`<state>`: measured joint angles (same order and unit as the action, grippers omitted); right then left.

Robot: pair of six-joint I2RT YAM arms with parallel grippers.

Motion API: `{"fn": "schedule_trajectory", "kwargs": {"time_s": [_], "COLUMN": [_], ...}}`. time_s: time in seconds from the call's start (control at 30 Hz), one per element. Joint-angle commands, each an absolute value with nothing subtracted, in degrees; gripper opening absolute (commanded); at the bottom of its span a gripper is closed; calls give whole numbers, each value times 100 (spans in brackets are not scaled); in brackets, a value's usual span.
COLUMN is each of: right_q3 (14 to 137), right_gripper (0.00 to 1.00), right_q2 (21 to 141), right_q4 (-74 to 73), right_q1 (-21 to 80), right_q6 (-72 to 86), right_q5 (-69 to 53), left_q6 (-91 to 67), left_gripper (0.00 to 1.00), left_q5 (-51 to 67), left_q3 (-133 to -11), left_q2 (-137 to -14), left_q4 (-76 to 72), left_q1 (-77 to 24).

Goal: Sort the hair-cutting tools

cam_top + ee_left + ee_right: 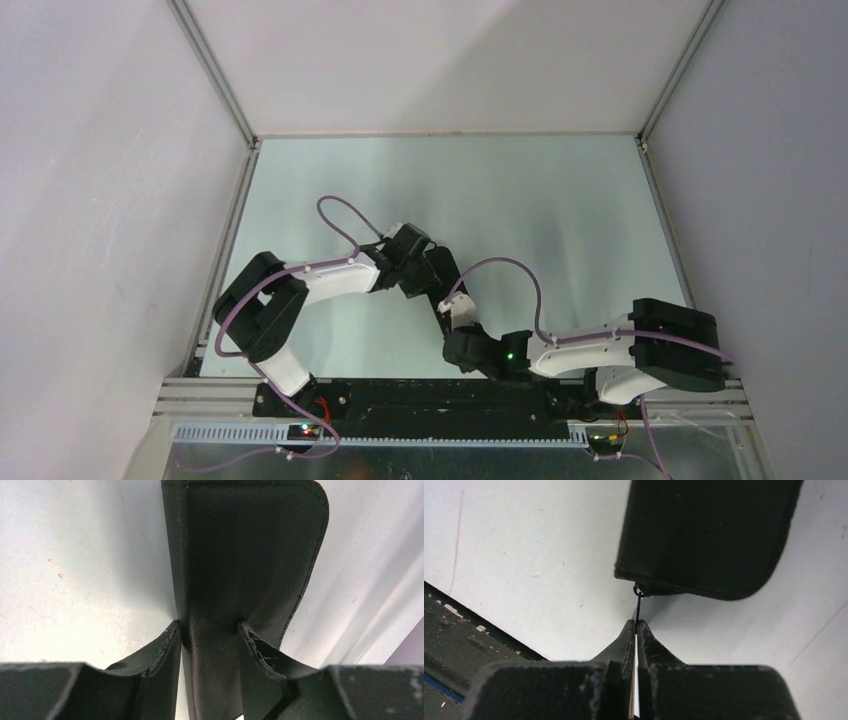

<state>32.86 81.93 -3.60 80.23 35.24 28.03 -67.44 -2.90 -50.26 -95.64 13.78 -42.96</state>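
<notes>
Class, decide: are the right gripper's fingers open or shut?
Shut: its fingers pinch the thin zip pull hanging off the black case.

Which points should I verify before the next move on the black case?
1. Left pincer clamps the black case: ok.
2. Right pincer shut on the zip pull: ok.
3. Zip pull straight between pincer and case: ok.
4. Case flat on the table: cannot tell.
5. Hair-cutting tools in view: not ok, none visible.
</notes>
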Motion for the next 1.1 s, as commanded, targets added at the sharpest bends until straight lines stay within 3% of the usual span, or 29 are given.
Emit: {"fn": "schedule_trajectory", "kwargs": {"time_s": [0.0, 0.4, 0.63, 1.07], "right_q3": [3216, 3079, 3015, 2688], "right_gripper": [0, 0, 0, 0], "right_q2": [7955, 7644, 7701, 7208], "right_q4": [-1628, -2379, -1678, -1907], "right_q1": [8077, 7794, 7520, 5577], "right_q6": [4263, 5028, 4559, 4422], "right_q5": [2217, 2829, 2479, 1776], "left_q6": [-6424, -6256, -5861, -5546], "left_gripper": [30, 30, 30, 30], "left_q5": [-627, -721, -895, -1082], "left_q3": [-4763, -4674, -4793, -4550], "left_q2": [-10217, -10153, -10188, -10240], "left_q4": [2128, 2162, 2324, 2341], "left_q1": [-4426, -4426, -4430, -4461]}}
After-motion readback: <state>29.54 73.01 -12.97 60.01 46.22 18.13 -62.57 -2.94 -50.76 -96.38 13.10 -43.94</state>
